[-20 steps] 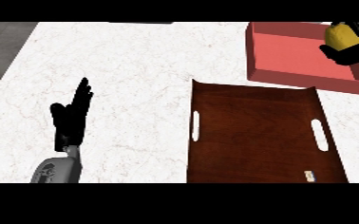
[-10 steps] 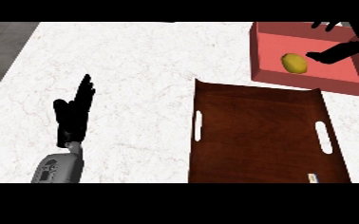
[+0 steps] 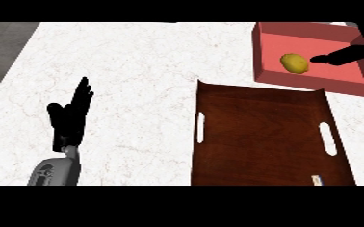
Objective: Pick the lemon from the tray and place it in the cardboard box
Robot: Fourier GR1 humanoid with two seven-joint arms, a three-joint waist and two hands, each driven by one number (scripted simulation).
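Lemon (image 3: 294,63) is lying on the floor of the cardboard box (image 3: 313,29). Right hand (image 3: 343,56) is showing at the right edge, its fingers stretched straight, tip just beside the lemon, gripping nothing. Tray (image 3: 263,139) is sitting just below the box. Left hand (image 3: 70,118) is resting at lower left, fingers straight and up.

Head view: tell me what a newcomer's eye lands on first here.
The yellow lemon stands out first. It lies inside the pink box at the upper right, with the black right hand just beside it at the right edge. Below the box sits a dark wooden tray, and at the left the left hand rests open, fingers up, over the white counter.
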